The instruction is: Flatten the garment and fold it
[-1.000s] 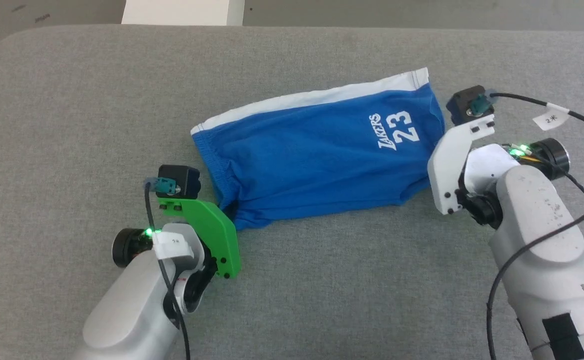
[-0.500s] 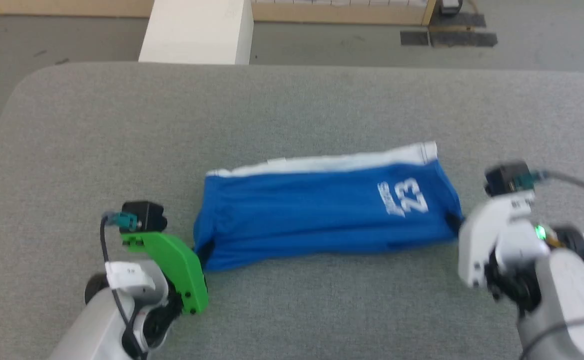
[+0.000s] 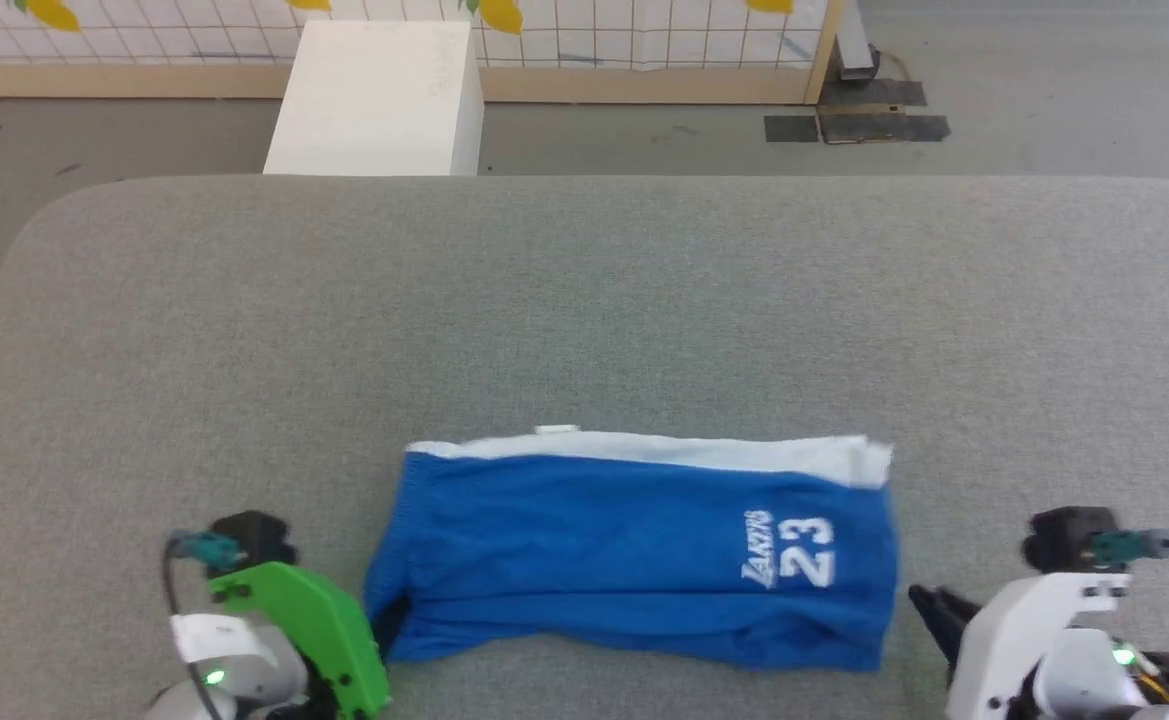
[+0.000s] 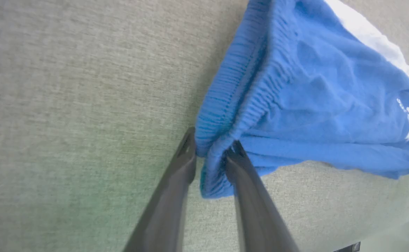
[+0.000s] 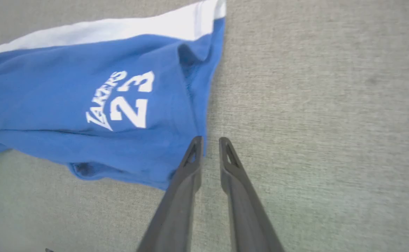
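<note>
The garment [image 3: 624, 550], blue shorts with a white strip along the far edge and a white "Lakers 23" print, lies stretched left to right on the grey table [image 3: 584, 300]. In the left wrist view my left gripper [image 4: 212, 140] stands open, its fingers loosely astride the ribbed blue elastic corner of the garment [image 4: 312, 105]. The head view shows that gripper [image 3: 394, 615] at the garment's near left corner. My right gripper [image 5: 207, 143] is open by a narrow gap with nothing between the fingers, just off the right edge of the garment [image 5: 85, 87]. It sits low right in the head view [image 3: 929, 603].
Broad grey table surface stretches beyond and beside the shorts. Past the table's far edge a white box [image 3: 374, 95] stands on the floor, with a wooden-framed grid panel [image 3: 644, 40] behind it.
The head camera has tilted up, so the whole picture shifted. The shorts went from slanted to level. Both grippers parted their fingers, and the right one came off the fabric.
</note>
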